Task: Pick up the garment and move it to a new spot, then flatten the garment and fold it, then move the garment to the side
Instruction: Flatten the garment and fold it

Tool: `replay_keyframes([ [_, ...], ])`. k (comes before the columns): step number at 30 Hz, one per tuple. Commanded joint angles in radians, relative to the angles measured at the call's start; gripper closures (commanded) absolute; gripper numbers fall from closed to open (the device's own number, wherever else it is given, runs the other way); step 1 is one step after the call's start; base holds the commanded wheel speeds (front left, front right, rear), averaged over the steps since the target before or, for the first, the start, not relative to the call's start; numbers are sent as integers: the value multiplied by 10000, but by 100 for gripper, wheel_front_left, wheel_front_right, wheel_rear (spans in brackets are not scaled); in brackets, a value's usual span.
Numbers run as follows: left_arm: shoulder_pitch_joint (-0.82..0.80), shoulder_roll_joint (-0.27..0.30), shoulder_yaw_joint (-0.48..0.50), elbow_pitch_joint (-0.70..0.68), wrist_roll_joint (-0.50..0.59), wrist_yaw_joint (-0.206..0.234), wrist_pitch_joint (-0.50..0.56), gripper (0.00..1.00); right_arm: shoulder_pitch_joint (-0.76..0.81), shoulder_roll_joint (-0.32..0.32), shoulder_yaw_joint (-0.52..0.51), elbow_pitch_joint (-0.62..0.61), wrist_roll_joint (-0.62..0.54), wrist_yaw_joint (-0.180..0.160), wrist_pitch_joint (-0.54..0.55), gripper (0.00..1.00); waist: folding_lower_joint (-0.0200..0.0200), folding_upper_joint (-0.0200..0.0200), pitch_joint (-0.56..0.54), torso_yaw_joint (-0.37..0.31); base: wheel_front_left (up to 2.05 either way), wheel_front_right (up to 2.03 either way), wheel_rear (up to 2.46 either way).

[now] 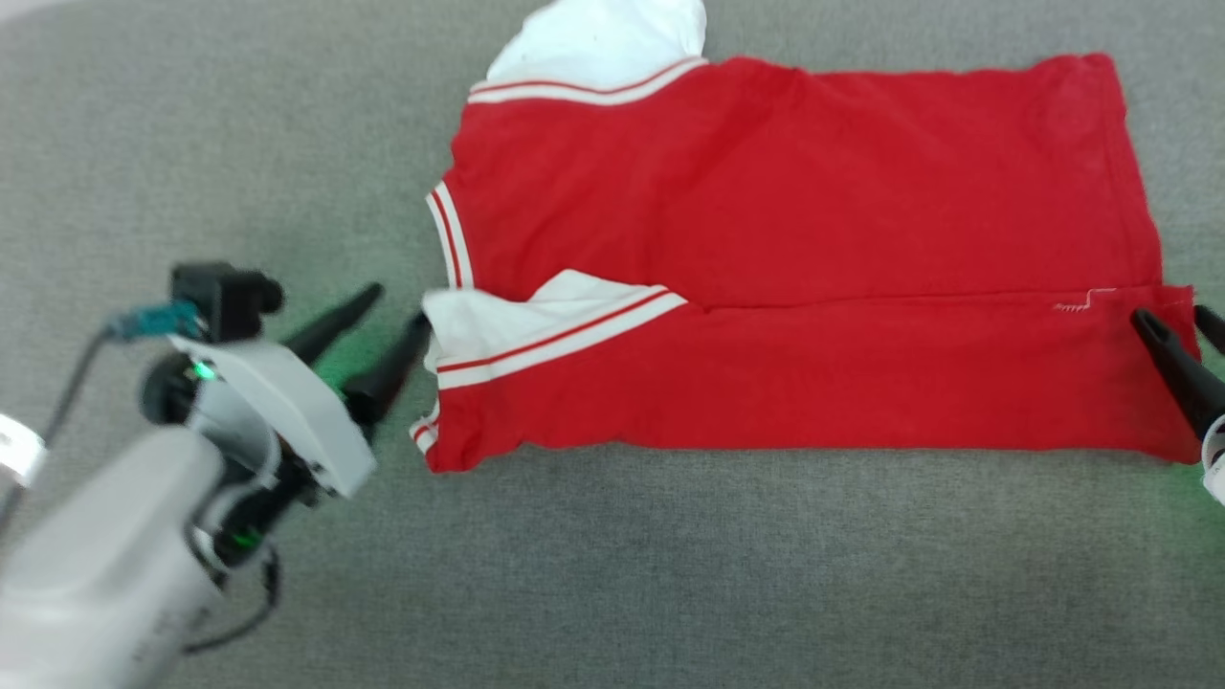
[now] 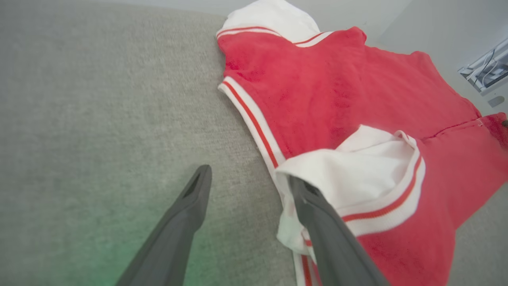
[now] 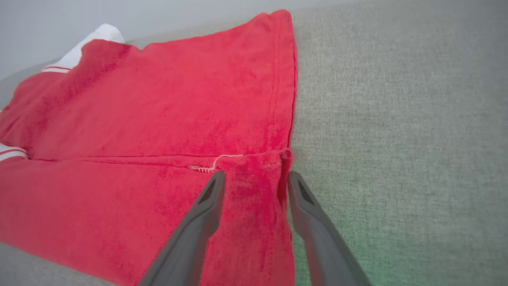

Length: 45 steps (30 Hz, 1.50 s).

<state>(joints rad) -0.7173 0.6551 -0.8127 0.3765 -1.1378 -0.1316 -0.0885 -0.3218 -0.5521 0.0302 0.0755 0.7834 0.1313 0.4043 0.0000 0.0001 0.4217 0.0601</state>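
The red garment (image 1: pixel 766 191) lies spread on the grey cloth surface with its plain side up, so the "23" is hidden. Its near long edge is folded over toward the middle, and a white sleeve (image 1: pixel 498 321) with striped trim lies on top of that fold. Another white sleeve (image 1: pixel 603 38) sticks out at the far edge. My left gripper (image 1: pixel 397 306) is open just left of the collar end; in its wrist view (image 2: pixel 250 174) one finger touches the sleeve (image 2: pixel 357 174). My right gripper (image 1: pixel 1175 321) is open and straddles the folded flap's hem corner (image 3: pixel 274 159).
The grey fabric surface (image 1: pixel 670 574) extends around the garment, with bare room at the left and along the near side. Beyond its far edge, the left wrist view shows a pale floor and white equipment with cables (image 2: pixel 482 69).
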Motion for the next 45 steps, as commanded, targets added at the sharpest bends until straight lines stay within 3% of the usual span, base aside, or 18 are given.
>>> replay_keyframes([
  [1,-310,282,-33,-112,125,56,326,0,74,-36,-50,-31,48,-11,-137,0,0,-1,-414,46,0,0,0],
  [9,-1094,1175,-397,-1350,240,767,2541,0,285,16,-242,-232,-24,-11,-376,0,0,-1,-1154,106,0,0,0],
  [18,-886,2012,-1292,-3114,-1534,1792,7069,0,181,168,-226,-533,-37,-11,-197,0,0,-1,-1167,-145,0,0,0],
  [23,-816,1928,-1213,-3017,-2172,2005,7637,0,45,210,-206,-570,0,-11,-194,0,0,-1,-806,-413,0,0,0],
  [31,-564,1513,-1242,-2236,-2651,1668,7643,0,-62,131,-336,-570,10,-11,-235,0,0,-1,-413,-795,0,0,0],
  [33,-481,1361,-1221,-2092,-2743,1601,7546,13,-43,88,-366,-577,23,-11,-195,0,0,-1,-369,-824,0,0,0],
  [34,-457,1312,-1228,-2034,-2733,1574,7512,49,-46,72,-368,-589,38,-11,-174,0,0,-1,-354,-835,0,0,0],
  [35,-446,1260,-1240,-1966,-2720,1532,7481,59,-52,51,-364,-595,50,-11,-123,0,0,-1,-341,-842,0,0,0],
  [37,-423,1101,-1244,-1861,-2798,1439,7438,100,-50,-41,-273,-610,87,-11,81,0,0,-1,-321,-840,0,0,0],
  [41,-436,1033,-1272,-1750,-2824,1297,7453,100,67,-386,97,-697,141,-11,804,0,0,-1,-307,-815,0,0,0],
  [43,-522,933,-1247,-1658,-2734,1224,7345,100,168,-1020,734,-871,90,-11,1870,0,0,-1,-280,-761,0,0,0],
  [45,-547,901,-1250,-1634,-2698,1183,7305,100,157,-1177,890,-953,91,-11,2196,0,0,-1,-271,-741,0,0,0],
])
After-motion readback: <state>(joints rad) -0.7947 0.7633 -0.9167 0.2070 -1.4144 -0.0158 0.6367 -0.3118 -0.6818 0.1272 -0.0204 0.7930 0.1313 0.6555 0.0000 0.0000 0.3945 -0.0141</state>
